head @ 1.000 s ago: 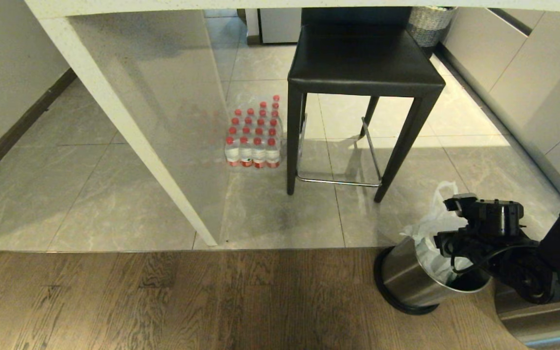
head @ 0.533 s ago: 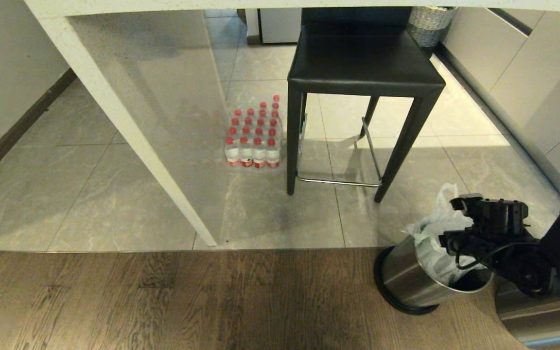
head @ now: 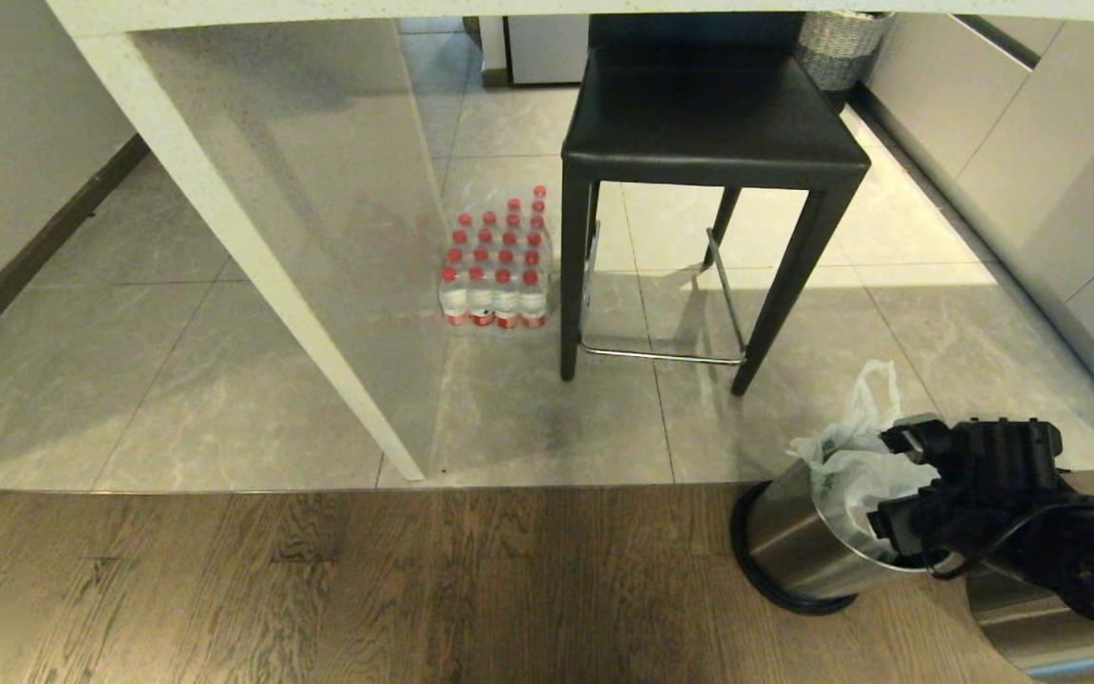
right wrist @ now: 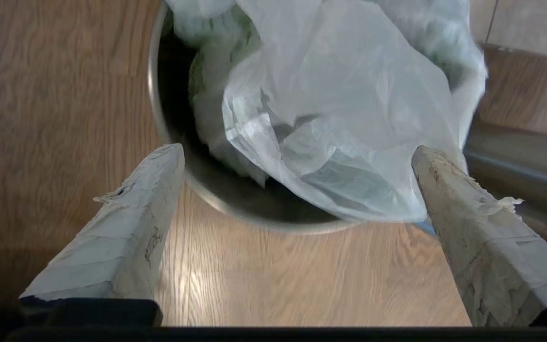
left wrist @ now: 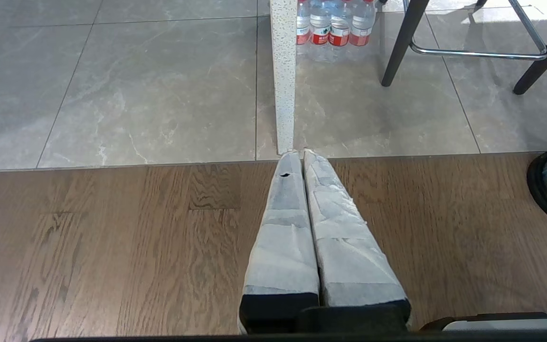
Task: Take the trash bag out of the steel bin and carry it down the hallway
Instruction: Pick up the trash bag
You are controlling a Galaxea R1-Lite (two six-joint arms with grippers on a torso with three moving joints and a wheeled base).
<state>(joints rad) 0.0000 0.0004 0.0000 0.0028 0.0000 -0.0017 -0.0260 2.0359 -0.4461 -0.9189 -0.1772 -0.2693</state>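
We see a floor in two parts: glossy grey stone-look tiles [head: 177,380] farther off and dark brown wood planks [head: 319,579] nearer to us, meeting in a straight seam. A white speckled counter [head: 253,256] slants down to that seam, its side panel shining like glass. Beside it stands a black stool [head: 708,123] with a chrome footrest [head: 661,356]. Between the two sits a shrink-wrapped pack of red-capped water bottles [head: 498,275]. A woven grey basket [head: 839,43] stands behind the stool. Pale cabinet fronts [head: 1060,171] run along the right, a white wall with a dark baseboard [head: 25,256] along the left. Bright light falls across the tiles near the stool.
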